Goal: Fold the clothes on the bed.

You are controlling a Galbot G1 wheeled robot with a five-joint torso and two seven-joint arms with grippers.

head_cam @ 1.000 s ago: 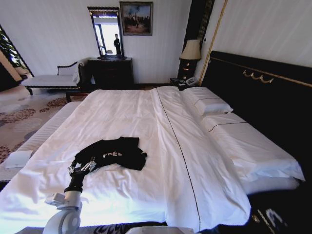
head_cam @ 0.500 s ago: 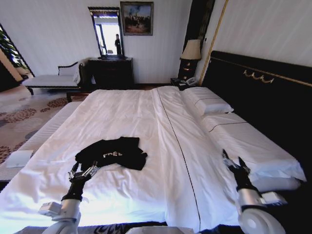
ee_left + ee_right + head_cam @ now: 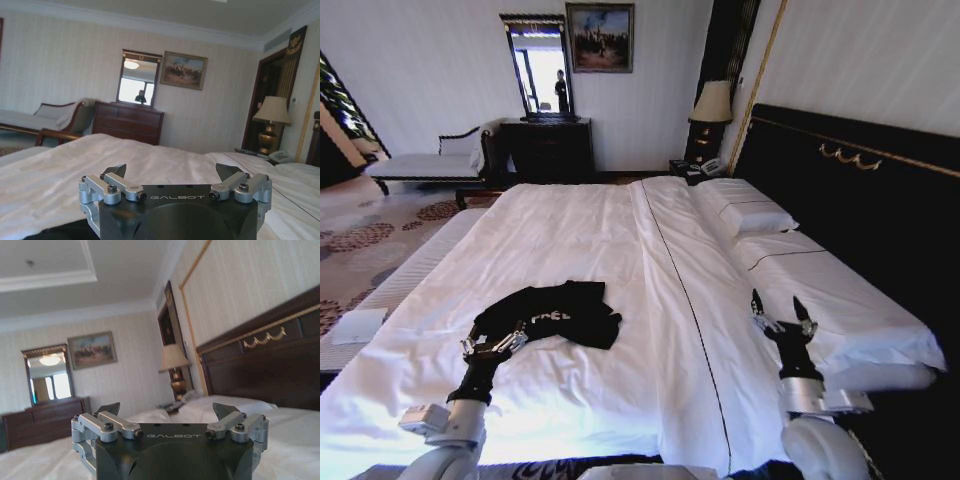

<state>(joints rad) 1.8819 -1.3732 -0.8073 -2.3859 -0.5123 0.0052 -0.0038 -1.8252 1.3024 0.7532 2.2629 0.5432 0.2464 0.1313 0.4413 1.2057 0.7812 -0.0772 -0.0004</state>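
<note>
From the head camera, the bed (image 3: 620,250) takes up most of the room, white-sheeted, with a tall black headboard (image 3: 860,190) along its right side and pillows (image 3: 760,215) lined up against that headboard. The clothes (image 3: 555,312), a single black T-shirt with white lettering, lie crumpled on the sheet in the near left part of the bed, well apart from the pillows. The left gripper (image 3: 495,345) sits at the near edge of the shirt, just beside or touching the dark fabric; its jaws stand apart, with nothing between them that can be made out. The right gripper (image 3: 780,312) is raised over the right half of the bed, near the closest pillow and well apart from the shirt, its jaws spread wide and empty. Beyond the foot of the bed stand a dark dresser (image 3: 548,148) with a mirror (image 3: 538,65), a framed painting (image 3: 600,37) and a lamp (image 3: 712,105) near the headboard.

In the left wrist camera, the left gripper (image 3: 172,172) shows its jaws released, pointing over the white sheet toward the dresser (image 3: 129,121); a sliver of black cloth shows beneath it.

In the right wrist camera, the right gripper (image 3: 167,412) likewise has its jaws released, holding nothing, aimed past the pillows toward the lamp (image 3: 173,360), with the headboard (image 3: 265,360) alongside.
</note>
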